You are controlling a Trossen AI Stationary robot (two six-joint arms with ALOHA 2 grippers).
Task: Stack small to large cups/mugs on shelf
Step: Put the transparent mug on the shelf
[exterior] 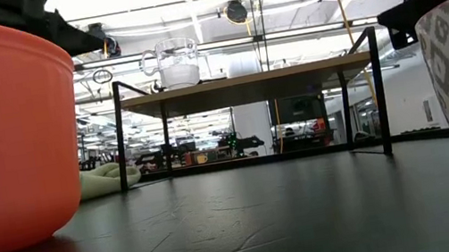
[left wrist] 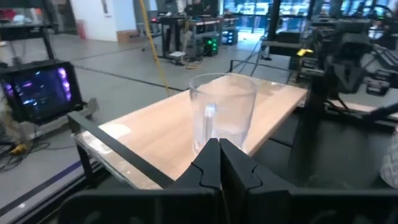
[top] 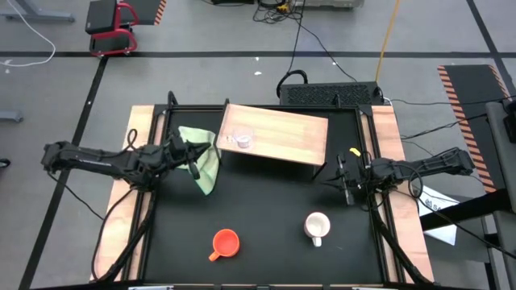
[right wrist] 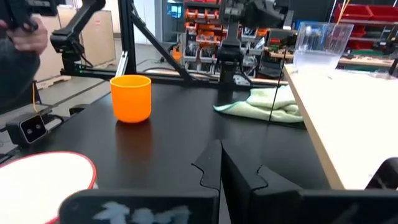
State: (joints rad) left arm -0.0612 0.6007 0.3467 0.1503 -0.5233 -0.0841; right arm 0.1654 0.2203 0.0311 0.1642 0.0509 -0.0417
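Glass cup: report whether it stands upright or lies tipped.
Upright: the glass cup stands on its base on the shelf, rim up.

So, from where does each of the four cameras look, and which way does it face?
High: above, straight down; both arms, shelf, orange mug, white mug.
Low: tabletop height, level toward the shelf; an arm by each top corner.
Left wrist: behind the shut left gripper, facing the glass cup.
Right wrist: behind the shut right gripper, facing across the table.
Every view shows the glass cup.

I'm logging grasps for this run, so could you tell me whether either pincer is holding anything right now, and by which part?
Nothing is held. The left pincer is shut and empty beside the shelf, just short of the glass cup; the right pincer is shut and empty too.
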